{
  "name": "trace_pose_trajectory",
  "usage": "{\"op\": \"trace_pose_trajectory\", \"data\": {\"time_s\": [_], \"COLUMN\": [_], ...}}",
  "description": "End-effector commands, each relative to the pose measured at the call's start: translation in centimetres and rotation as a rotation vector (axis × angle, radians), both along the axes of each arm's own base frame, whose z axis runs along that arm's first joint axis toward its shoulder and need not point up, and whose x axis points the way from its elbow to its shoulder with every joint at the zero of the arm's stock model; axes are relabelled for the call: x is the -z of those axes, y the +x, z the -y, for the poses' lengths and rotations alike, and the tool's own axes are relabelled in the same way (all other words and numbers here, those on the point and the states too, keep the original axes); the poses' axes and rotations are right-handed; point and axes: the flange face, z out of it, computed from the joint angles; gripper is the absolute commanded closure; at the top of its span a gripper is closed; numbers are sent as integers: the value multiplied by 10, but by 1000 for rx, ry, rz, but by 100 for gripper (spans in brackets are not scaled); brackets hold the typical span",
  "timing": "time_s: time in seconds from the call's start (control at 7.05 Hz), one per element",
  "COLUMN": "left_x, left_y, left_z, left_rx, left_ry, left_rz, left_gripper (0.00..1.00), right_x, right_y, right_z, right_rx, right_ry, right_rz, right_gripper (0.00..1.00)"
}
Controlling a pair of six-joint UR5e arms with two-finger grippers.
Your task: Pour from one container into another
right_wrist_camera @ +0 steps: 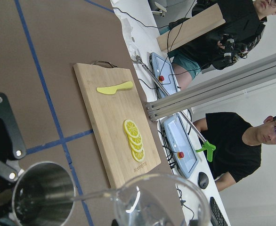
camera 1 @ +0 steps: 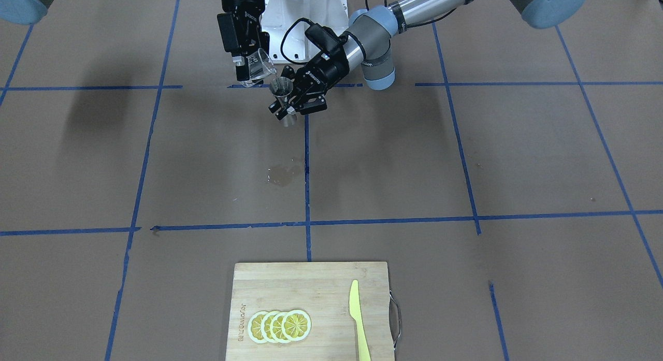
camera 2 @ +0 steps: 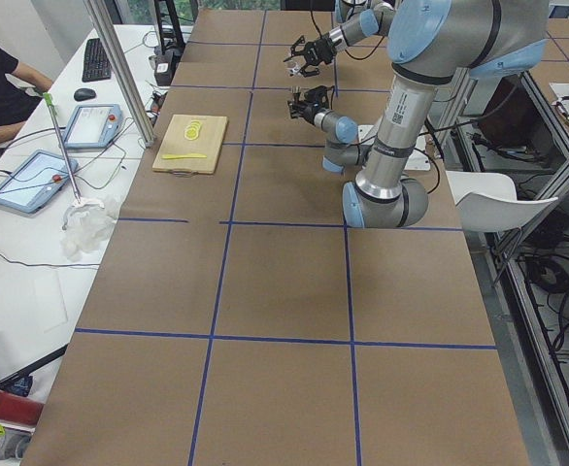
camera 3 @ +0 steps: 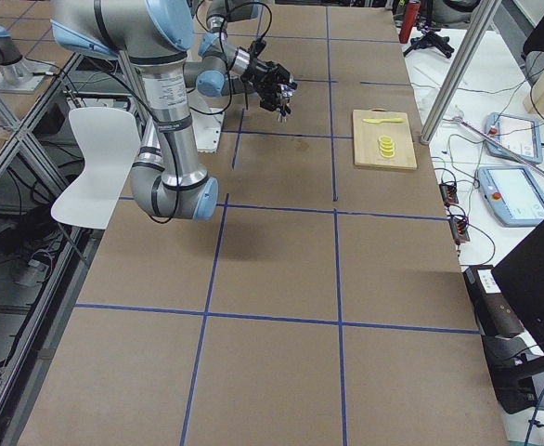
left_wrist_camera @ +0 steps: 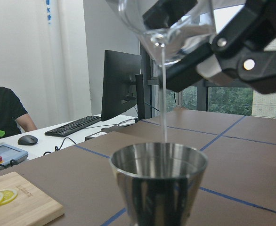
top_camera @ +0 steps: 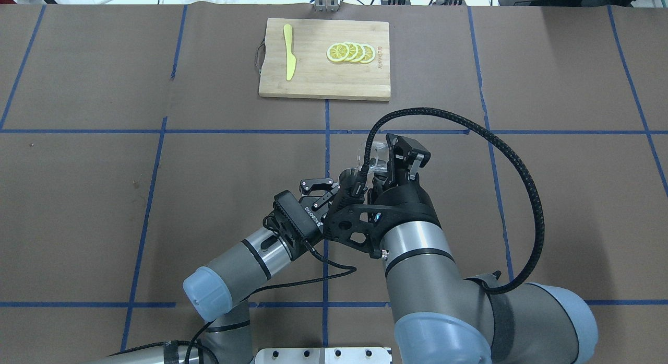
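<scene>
Clear glass cup tipped steeply, long axis slanting, lip lowest and aimed at the steel jigger, thick base raised toward the right gripper, fingers clamped on the cup's sides. Thin stream of water running from lip down into the jigger's open top cone. Jigger upright, long axis vertical, just below and beside the lip, lifted above the table near the robot's base, over the centre line of blue tape; pinched around its lower half by the left gripper. "ROBOTIQ" in white on the left gripper body. Farther out, wet patch on the brown paper, then bamboo cutting board at the far edge, engraved mark unreadable, carrying four overlapping lemon slices and a yellow knife.
</scene>
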Motion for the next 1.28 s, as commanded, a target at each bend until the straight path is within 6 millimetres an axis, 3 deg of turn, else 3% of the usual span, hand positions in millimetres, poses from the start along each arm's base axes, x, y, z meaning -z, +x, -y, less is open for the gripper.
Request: {"op": "trace_pose_trajectory", "data": {"time_s": [0.0,0.43,0.85,1.13], "left_x": [0,1,4,-17], "left_y": [0,-1,-9,-27], "left_z": [-1,-1,2,8], "left_rx": [-1,-2,11,89], "left_ry": [-2,-2,-1,-41], "left_rz": [-1,-7,-22,-15], "left_gripper": [100,100,100,100], "right_x": [0,2,11,-2], "right_y": [-3,-14,2,18], "right_z": [-4,-15,-13,-13], "right_rx": [-24,-60,-89,-131], "right_ry": [-36,-116,-148,-201], "right_rz": [91,349,497,593], "right_gripper": [100,100,100,100]}}
